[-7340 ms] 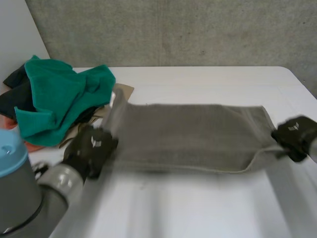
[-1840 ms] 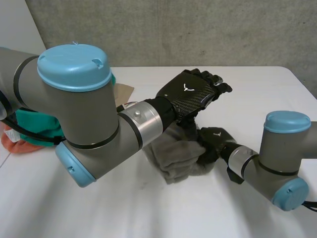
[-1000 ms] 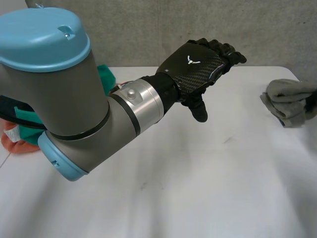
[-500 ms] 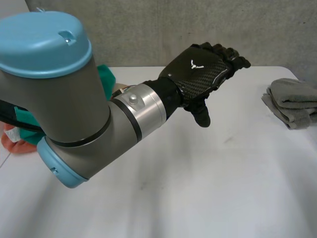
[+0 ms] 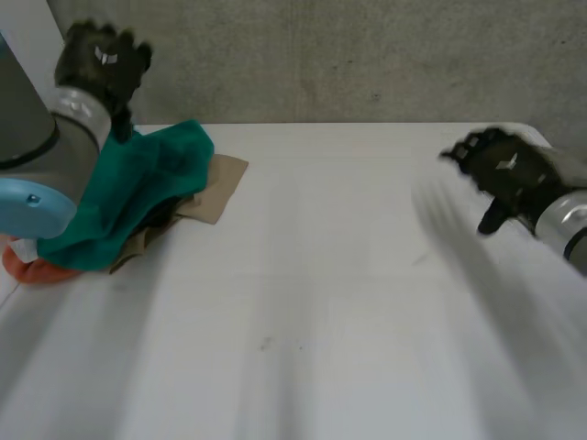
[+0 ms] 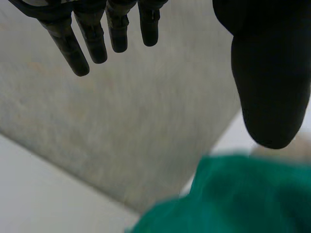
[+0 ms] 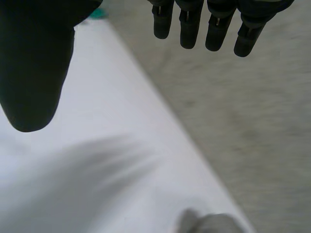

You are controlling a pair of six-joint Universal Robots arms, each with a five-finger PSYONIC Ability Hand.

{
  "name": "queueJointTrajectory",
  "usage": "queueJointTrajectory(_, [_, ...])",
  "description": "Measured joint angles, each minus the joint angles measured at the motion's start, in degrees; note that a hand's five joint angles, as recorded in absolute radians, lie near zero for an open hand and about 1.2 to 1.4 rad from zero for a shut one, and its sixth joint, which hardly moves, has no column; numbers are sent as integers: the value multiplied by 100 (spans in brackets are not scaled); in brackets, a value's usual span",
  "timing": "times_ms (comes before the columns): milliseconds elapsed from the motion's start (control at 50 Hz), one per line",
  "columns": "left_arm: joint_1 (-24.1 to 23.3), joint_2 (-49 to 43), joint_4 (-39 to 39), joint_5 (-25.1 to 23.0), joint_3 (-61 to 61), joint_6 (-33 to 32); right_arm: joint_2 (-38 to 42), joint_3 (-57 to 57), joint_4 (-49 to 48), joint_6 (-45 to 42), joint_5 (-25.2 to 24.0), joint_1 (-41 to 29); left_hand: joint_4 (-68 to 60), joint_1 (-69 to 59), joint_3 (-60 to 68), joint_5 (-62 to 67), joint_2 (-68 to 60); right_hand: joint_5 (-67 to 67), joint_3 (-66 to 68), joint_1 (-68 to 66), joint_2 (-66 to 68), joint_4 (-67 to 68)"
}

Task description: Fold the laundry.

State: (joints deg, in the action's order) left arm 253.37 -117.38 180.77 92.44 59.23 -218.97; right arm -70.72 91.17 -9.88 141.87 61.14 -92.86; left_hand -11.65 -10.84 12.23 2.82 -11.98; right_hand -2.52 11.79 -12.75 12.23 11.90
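- White bench (image 5: 321, 302), grey concrete wall (image 5: 367, 55) behind; green cloth (image 5: 138, 183) heaped at its left edge.
- My left hand (image 5: 99, 62) and right hand (image 5: 503, 172) hover, fingers wide, empty.

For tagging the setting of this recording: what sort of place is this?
Likely a lab or test room, not a home: a bare concrete wall behind a plain white table, with a green cloth heaped over a tan cloth at the table's side.
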Motion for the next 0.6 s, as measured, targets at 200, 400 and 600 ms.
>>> queueJointTrajectory(200, [1110,-1951,679,-1226,-666,-650,26,544,515,-689,28,-164,-1389,-1676,1309,1285,-1409,0,0,0,0,0])
queueJointTrajectory(400, [1123,-2562,686,-1465,-1192,-538,13,578,447,-656,37,-118,-5673,-5437,5515,5333,-5620,0,0,0,0,0])
queueJointTrajectory(600, [160,-904,756,-1074,-790,161,-351,357,434,-573,135,-128,-5683,-5432,5572,5333,-5645,0,0,0,0,0])
